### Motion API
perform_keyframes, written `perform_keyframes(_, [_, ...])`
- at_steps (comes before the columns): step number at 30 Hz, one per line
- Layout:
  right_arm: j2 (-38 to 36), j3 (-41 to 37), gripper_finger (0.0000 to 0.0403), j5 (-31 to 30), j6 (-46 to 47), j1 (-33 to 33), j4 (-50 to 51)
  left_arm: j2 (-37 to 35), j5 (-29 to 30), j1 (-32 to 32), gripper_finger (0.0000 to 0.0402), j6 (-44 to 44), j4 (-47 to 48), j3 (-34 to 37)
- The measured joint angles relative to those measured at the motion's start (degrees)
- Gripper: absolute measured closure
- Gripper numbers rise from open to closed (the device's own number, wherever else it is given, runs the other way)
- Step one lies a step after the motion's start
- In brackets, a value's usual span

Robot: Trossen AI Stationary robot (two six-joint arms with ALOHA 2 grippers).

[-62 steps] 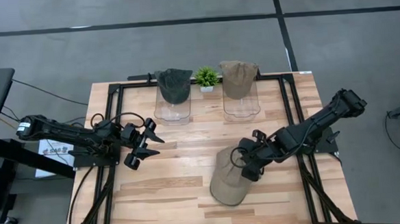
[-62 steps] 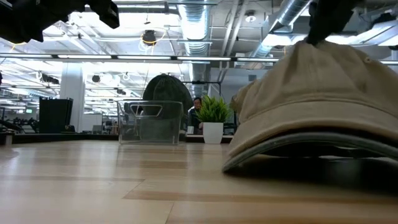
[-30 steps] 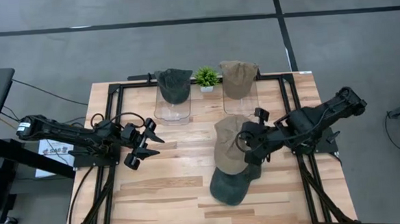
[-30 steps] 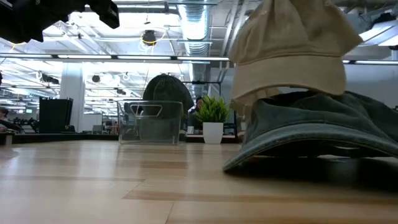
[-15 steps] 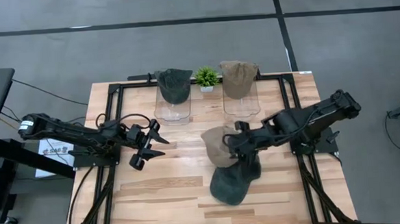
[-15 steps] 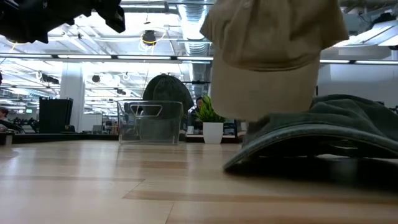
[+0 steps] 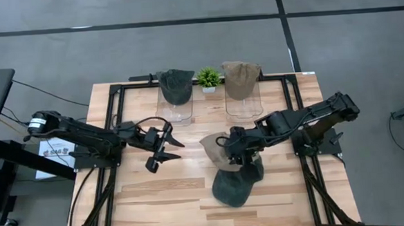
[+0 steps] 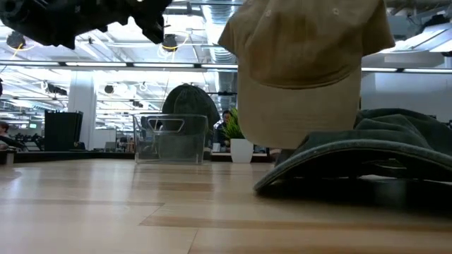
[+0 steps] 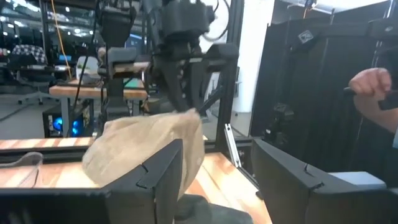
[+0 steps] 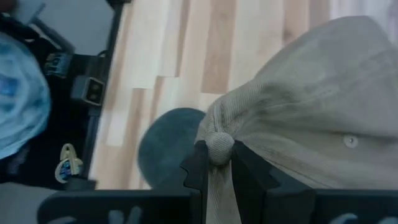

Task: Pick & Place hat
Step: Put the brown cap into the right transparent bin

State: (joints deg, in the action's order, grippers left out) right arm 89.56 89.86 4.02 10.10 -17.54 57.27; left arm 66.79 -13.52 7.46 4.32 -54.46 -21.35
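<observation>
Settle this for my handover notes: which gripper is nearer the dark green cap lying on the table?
Right. The right gripper hangs just above the dark green cap, holding a tan cap; the left gripper is off to one side.

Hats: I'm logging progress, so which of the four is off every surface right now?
The tan hat pinched by the right gripper above mid-table. The dark hat lies on the table; the other two sit on clear stands at the far edge.

Grey tiled floor (image 7: 184, 31), bright ceiling lights (image 8: 63, 42)
</observation>
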Motion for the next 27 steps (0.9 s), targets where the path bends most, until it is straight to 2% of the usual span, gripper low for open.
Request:
perform_keyframes(10, [0.1,0.0,0.0365,8.6,0.4,0.0,-4.0,6.4,0.0,0.0,0.0213,0.0,0.0,-4.0])
perform_keyframes(17, [-0.6,0.0,0.0365,6.8,-0.6,2.0,-0.1,6.1,0.0,0.0,0.0213,0.0,-0.2,-4.0])
perform_keyframes(27, [-5.3,0.1,0.0365,4.6,-10.1,9.3,1.2,6.1,0.0,0.0,0.0213,0.1,0.0,-4.0])
